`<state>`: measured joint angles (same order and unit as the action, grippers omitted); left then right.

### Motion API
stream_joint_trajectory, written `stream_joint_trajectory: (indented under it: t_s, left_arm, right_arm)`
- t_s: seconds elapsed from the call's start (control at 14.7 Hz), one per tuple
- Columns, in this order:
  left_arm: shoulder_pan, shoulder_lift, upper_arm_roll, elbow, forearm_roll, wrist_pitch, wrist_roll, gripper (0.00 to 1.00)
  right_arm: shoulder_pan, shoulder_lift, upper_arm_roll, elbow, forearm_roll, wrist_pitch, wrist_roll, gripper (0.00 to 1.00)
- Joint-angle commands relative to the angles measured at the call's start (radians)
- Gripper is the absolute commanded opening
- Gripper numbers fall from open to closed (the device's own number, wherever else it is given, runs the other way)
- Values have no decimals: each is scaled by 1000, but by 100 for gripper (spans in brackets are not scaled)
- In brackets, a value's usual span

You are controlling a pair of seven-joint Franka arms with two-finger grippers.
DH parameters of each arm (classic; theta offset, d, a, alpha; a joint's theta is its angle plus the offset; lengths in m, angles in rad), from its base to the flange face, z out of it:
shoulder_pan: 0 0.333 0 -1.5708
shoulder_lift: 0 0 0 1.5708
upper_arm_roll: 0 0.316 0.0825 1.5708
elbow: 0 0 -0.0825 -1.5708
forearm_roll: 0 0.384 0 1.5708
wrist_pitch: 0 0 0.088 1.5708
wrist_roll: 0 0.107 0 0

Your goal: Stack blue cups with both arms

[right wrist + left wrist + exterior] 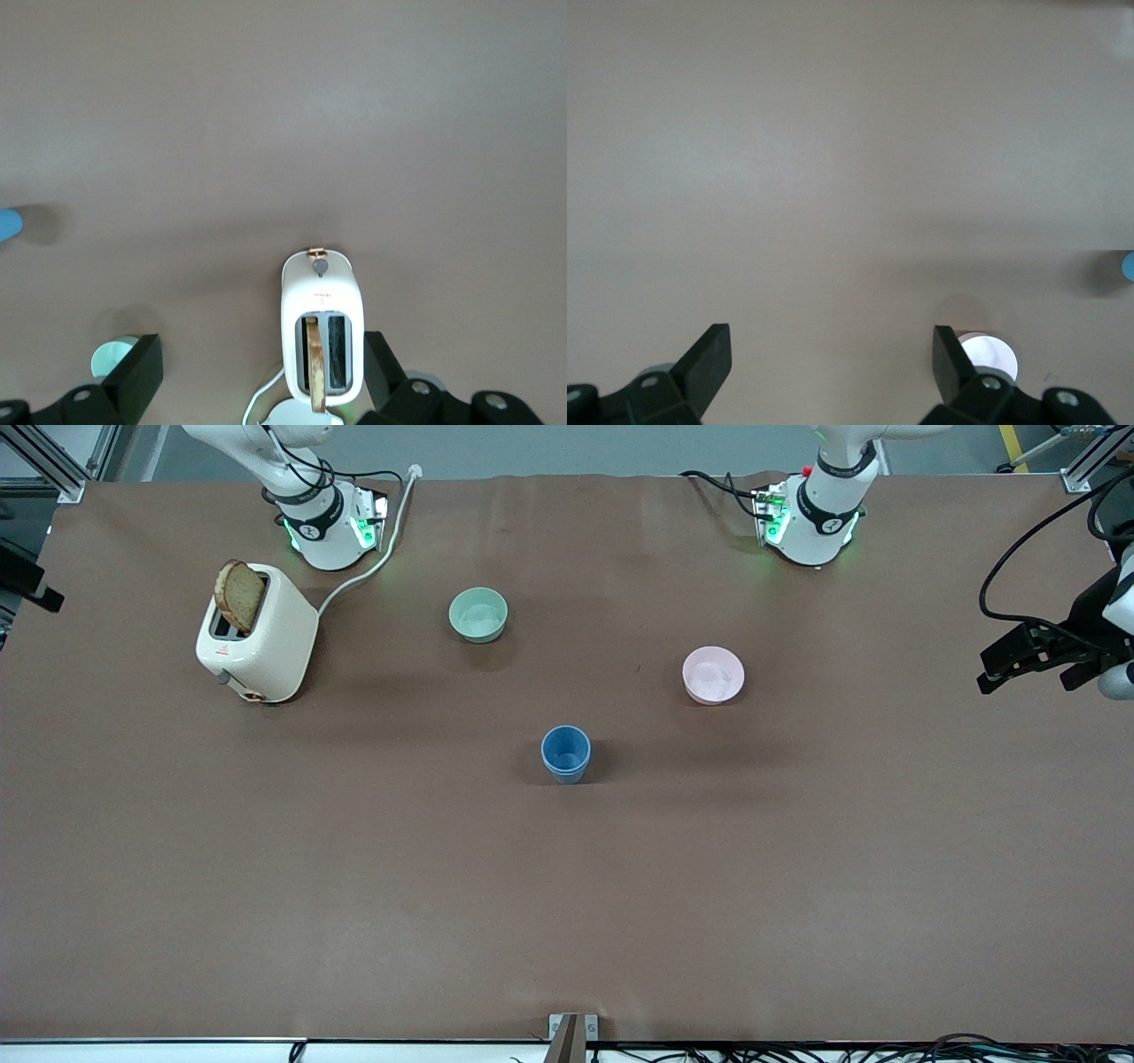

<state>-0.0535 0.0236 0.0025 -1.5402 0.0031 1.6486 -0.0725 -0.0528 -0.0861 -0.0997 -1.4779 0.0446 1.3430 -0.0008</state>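
Mid-table: blue cups (565,753) nested; toaster (257,645) holds bread slice (239,595).

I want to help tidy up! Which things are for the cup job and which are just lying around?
For the job: blue cup; left arm's jaws, right arm's jaws, both open.
Just lying about: green bowl, pink bowl, toaster with bread.

Front view: high across table, facing robot bases, whole brown table (567,886) in frame. Left wrist view: high, looking down; pink bowl (990,354) at 5 o'clock, blue cup (1128,266) at 3. Right wrist view: high, above toaster (322,332) at 6 o'clock; same blue cup (9,224) at 9.
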Motion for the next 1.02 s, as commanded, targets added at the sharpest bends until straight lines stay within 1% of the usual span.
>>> stream_joint_trajectory:
  t_s: [0.0,0.2,0.41,0.61,0.82,0.95]
  left_arm:
    - [-3,-11,1,11,-6,-23,-1,100]
    - [-3,-11,1,11,-6,-23,-1,100]
    - [-3,-11,1,11,-6,-23,2,100]
    - [-3,-11,-1,11,-6,-23,5,100]
    - [-3,-11,-1,11,-6,-23,8,100]
    - [-3,-13,-1,11,-6,-23,11,100]
  right_arm:
    - [-4,-46,9,-33,-12,-21,-5,100]
    - [-1,-38,11,-25,-12,-27,-10,100]
    - [-1,-35,8,-19,-15,-25,-82,100]
    - [1,-35,8,-21,-18,-28,-82,100]
    - [5,-35,9,-22,-31,-27,-84,100]
    - [31,-35,11,-24,-64,-21,-84,100]
